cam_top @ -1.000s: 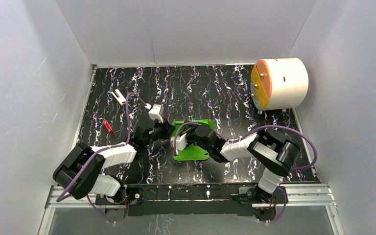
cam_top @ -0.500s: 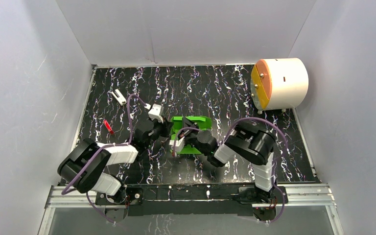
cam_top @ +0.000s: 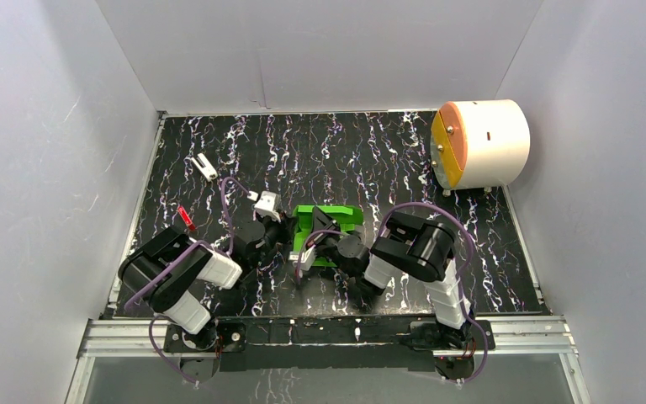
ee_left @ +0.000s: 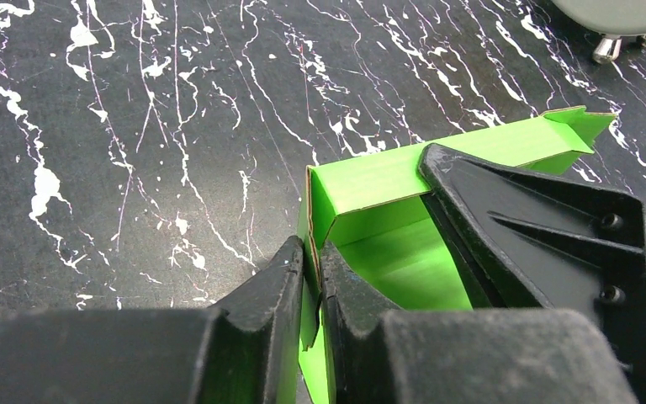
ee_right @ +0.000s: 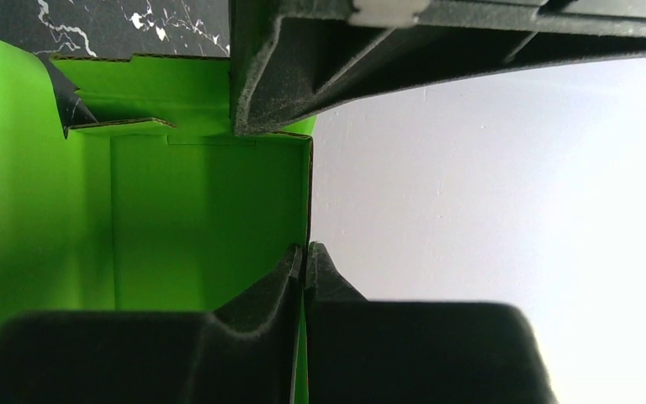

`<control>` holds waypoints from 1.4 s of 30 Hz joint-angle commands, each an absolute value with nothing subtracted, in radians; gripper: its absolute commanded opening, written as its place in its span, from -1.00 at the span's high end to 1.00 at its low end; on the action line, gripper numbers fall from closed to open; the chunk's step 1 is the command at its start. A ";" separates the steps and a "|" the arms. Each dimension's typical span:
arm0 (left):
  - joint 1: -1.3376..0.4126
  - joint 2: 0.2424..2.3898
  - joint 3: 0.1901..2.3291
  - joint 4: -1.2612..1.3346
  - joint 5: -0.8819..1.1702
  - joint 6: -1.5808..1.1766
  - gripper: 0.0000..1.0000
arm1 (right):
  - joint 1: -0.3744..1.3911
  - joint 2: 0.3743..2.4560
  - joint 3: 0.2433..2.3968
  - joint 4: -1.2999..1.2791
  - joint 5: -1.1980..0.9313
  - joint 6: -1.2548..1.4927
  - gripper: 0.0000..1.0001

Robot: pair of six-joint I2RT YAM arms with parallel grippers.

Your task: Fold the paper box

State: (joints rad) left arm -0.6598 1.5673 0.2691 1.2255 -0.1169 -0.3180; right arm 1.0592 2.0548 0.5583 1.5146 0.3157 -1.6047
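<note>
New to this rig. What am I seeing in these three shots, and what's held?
A robot's left arm and right arm are bolted at the near edge of a black marbled table. The wide picture looks down from above and behind them; the other two come from a camera on each wrist. Things there: a half-folded green paper box, a white cylinder with an orange-yellow face, a small white piece and a red one. The left gripper and the right gripper each pinch a wall of the box.
</note>
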 commanded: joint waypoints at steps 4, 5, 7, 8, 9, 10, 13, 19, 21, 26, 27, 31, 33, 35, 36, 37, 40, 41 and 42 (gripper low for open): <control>-0.706 1.627 0.231 1.339 -0.150 -0.307 0.83 | 1.090 2.058 0.544 1.704 0.320 -1.633 0.67; -0.709 1.629 0.229 1.345 -0.161 -0.304 0.84 | 1.090 2.054 0.541 1.707 0.324 -1.634 0.64; -0.713 1.626 0.223 1.349 -0.185 -0.297 0.87 | 1.090 2.041 0.536 1.698 0.332 -1.633 0.62; -0.713 1.627 0.221 1.350 -0.194 -0.294 0.89 | 1.089 2.029 0.532 1.682 0.335 -1.628 0.62; -0.713 1.629 0.221 1.350 -0.203 -0.289 0.91 | 1.089 2.013 0.528 1.659 0.338 -1.614 0.61; -0.713 1.630 0.220 1.351 -0.212 -0.287 0.92 | 1.089 1.996 0.523 1.638 0.343 -1.588 0.61; -0.713 1.630 0.216 1.351 -0.227 -0.288 0.95 | 1.089 1.960 0.508 1.587 0.355 -1.552 0.59; -0.714 1.623 0.212 1.353 -0.243 -0.276 0.98 | 1.088 1.919 0.476 1.573 0.391 -1.528 0.56; -0.713 1.617 0.209 1.353 -0.249 -0.275 0.98 | 1.088 1.883 0.469 1.499 0.393 -1.487 0.55; -0.713 1.599 0.201 1.353 -0.273 -0.262 1.00 | 1.088 1.795 0.448 1.389 0.401 -1.417 0.54; -0.714 1.597 0.200 1.353 -0.275 -0.261 1.00 | 1.085 1.776 0.448 1.356 0.401 -1.404 0.54; -0.713 1.589 0.198 1.353 -0.278 -0.253 1.00 | 1.064 1.667 0.462 1.131 0.357 -1.290 0.54; -0.714 1.579 0.195 1.353 -0.270 -0.245 1.00 | 1.044 1.601 0.482 0.981 0.309 -1.197 0.52; -0.713 1.569 0.195 1.353 -0.260 -0.235 1.00 | 1.019 1.533 0.510 0.844 0.247 -1.133 0.45; -0.714 1.565 0.194 1.353 -0.257 -0.232 1.00 | 1.004 1.498 0.530 0.782 0.210 -1.107 0.38; -0.713 1.563 0.193 1.353 -0.253 -0.229 1.00 | 0.985 1.470 0.547 0.720 0.178 -1.087 0.32; -0.713 1.564 0.196 1.353 -0.245 -0.225 1.00 | 0.916 1.411 0.587 0.575 0.064 -1.054 0.19; -0.713 1.566 0.196 1.353 -0.241 -0.221 1.00 | 0.892 1.396 0.599 0.534 0.021 -1.050 0.18; -0.713 1.566 0.198 1.353 -0.238 -0.219 1.00 | 0.863 1.388 0.613 0.488 -0.028 -1.043 0.18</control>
State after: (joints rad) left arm -0.7132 1.5944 0.2039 1.3411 -0.2386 -0.2642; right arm 0.9409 1.4475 0.5388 0.7177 0.1665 -1.1362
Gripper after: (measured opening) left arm 0.025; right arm 0.404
